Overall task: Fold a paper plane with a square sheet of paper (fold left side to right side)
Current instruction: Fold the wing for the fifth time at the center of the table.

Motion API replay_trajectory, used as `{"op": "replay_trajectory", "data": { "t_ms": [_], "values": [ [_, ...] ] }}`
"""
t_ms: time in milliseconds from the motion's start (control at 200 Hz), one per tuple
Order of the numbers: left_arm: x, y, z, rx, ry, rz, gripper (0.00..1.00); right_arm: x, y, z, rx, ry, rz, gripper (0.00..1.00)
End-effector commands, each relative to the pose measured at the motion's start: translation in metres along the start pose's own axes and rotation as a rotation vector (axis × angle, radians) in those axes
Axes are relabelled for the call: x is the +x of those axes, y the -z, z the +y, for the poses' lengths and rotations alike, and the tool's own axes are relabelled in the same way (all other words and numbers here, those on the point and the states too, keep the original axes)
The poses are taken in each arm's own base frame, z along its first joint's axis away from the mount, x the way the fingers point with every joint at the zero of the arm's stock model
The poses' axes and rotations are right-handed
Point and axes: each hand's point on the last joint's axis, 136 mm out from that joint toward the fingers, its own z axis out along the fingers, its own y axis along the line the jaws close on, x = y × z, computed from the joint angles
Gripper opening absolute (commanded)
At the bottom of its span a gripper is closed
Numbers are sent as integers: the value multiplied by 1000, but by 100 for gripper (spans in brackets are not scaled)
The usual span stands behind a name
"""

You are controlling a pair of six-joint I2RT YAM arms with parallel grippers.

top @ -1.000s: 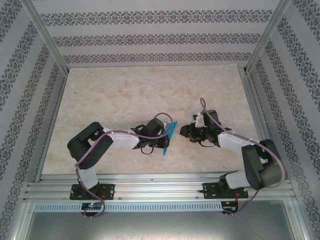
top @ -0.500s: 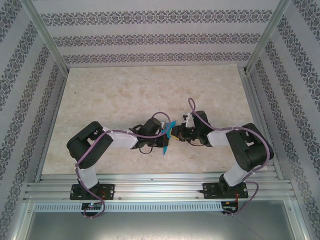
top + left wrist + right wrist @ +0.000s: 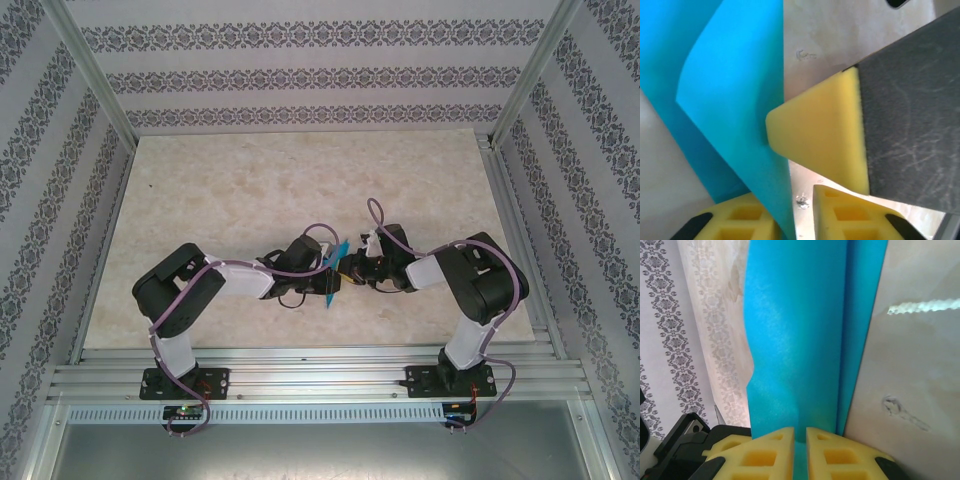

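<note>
The cyan-blue sheet of paper (image 3: 340, 256), folded into layers, stands on edge above the table between my two grippers. In the right wrist view the paper (image 3: 795, 340) runs straight up from my right gripper (image 3: 800, 432), whose yellow pads are shut on its lower edge. In the left wrist view the paper (image 3: 730, 100) leans against the left pad of my left gripper (image 3: 795, 205), which is open, with bare table showing in the gap. A yellow fingertip (image 3: 815, 145) of the right gripper presses on the paper's side. From above, the left gripper (image 3: 328, 268) and right gripper (image 3: 350, 264) almost touch.
The marble-patterned table (image 3: 250, 190) stretches behind and to both sides of the grippers. Patterned walls and metal frame posts (image 3: 95, 85) box it in. An aluminium rail (image 3: 320, 370) runs along the near edge by the arm bases.
My right gripper has swung left from about a hand's width away and shut on the paper. The left gripper's jaws have parted; its arm has stayed put.
</note>
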Motion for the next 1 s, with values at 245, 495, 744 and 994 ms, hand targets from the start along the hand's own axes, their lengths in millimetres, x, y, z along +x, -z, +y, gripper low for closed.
{"op": "replay_trajectory", "data": {
  "t_ms": [245, 495, 744, 994],
  "values": [
    [-4, 23, 0, -1, 6, -28, 44, -5, -5, -3, 30, 37, -11, 15],
    [-19, 45, -7, 22, 8, -62, 56, -7, -5, 1, 27, 45, -13, 15],
    [-47, 61, -10, 63, 24, -88, 52, -6, -5, -1, 36, 44, -6, 15],
    [-57, 39, 13, -8, 39, -39, 44, -6, -5, -1, 36, 49, -7, 15]
  ]
}}
